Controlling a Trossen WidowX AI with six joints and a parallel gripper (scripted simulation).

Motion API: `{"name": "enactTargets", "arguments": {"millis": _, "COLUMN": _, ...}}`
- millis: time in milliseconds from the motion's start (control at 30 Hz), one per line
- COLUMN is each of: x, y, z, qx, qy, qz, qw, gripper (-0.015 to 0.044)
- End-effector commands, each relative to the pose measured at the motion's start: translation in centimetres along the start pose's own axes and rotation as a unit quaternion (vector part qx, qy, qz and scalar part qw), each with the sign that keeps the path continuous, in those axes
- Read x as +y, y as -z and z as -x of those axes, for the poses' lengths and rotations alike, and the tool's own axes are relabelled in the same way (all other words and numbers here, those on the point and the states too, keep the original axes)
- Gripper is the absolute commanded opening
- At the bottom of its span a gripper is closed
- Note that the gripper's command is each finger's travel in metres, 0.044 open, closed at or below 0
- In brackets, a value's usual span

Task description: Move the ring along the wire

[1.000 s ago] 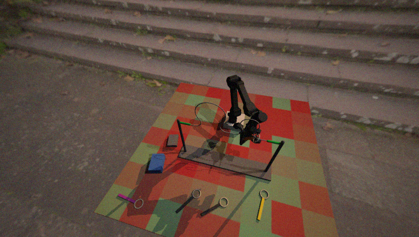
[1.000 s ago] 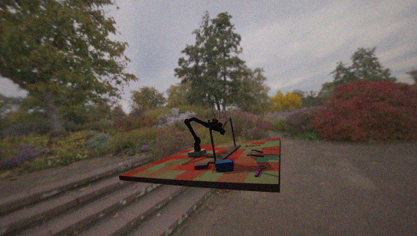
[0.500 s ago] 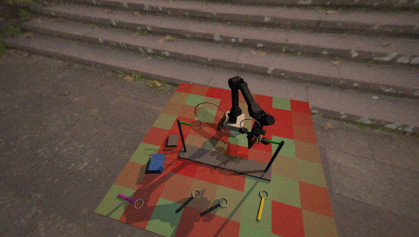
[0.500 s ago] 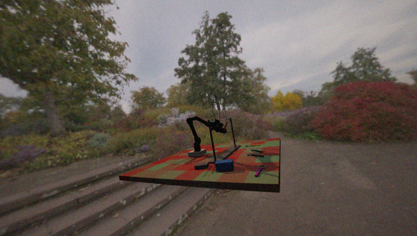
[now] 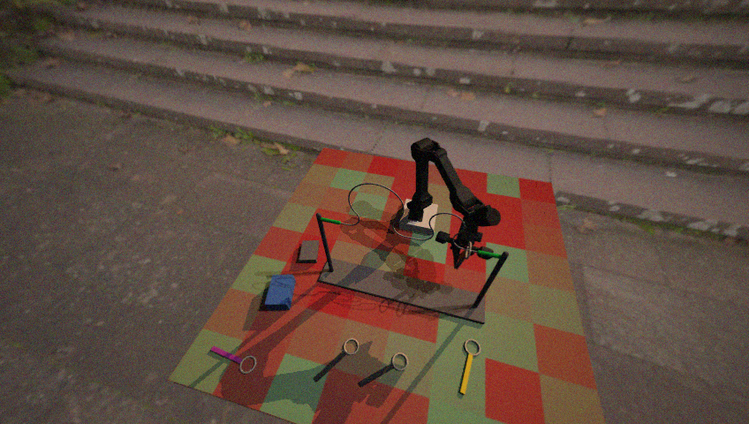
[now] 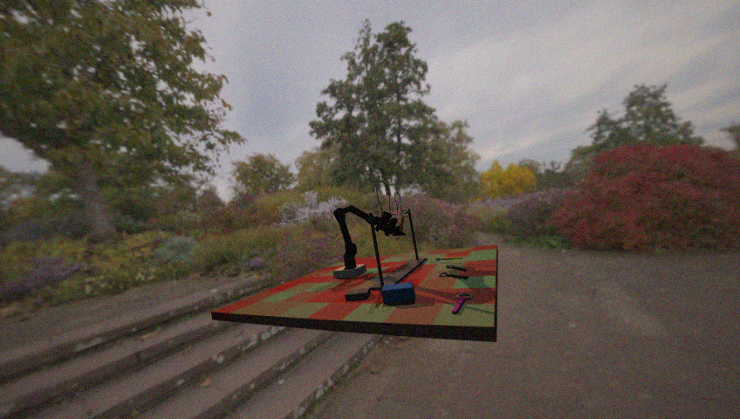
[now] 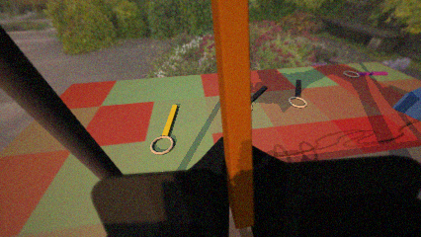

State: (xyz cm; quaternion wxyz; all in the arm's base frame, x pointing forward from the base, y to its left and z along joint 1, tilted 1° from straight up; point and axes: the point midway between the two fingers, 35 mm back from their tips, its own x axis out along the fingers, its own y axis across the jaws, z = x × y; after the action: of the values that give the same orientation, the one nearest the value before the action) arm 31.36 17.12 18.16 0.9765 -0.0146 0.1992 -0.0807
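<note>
Closing in on the finish, it seems: the pale round ring (image 5: 467, 250) (image 6: 403, 212) is seen around the wire, just beside the green sleeve (image 5: 489, 253) next to the black upright post (image 5: 489, 281) (image 6: 413, 236) (image 7: 49, 99), on the side facing the opposite black post (image 5: 325, 244) (image 6: 377, 257). The orange, square-edged handle (image 6: 402, 222) (image 7: 237, 99) is gripped by the black parallel-jaw gripper (image 5: 460, 257) (image 6: 400, 230) (image 7: 228, 142), its fingers closed down to a narrow gap. So the pick-up is done and, if this sleeve is the goal, most of the travel too. Still to come: a short slide onto the green, then hanging, opening and backing off. Whether the thin grey wire (image 5: 372, 184) is being touched cannot be told; a tilt here could bring ring and grey together. As for containers, none is seen; the blue block (image 5: 279, 291) (image 6: 399, 293) (image 7: 411, 102) sits well apart from the landmark post, beyond the opposite one, with nothing visible inside.
</note>
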Motion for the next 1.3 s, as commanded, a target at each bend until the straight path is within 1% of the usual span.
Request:
{"name": "enactTargets", "arguments": {"millis": 0, "x": 0.7, "y": -0.3, "z": 0.1, "qx": -0.001, "qy": -0.006, "qz": -0.012, "qw": 1.000, "gripper": -0.0150}}
{"name": "enactTargets", "arguments": {"millis": 1267, "x": 4.7, "y": -0.5, "z": 0.7, "qx": -0.001, "qy": -0.010, "qz": -0.021, "qw": 1.000, "gripper": -0.0150}}
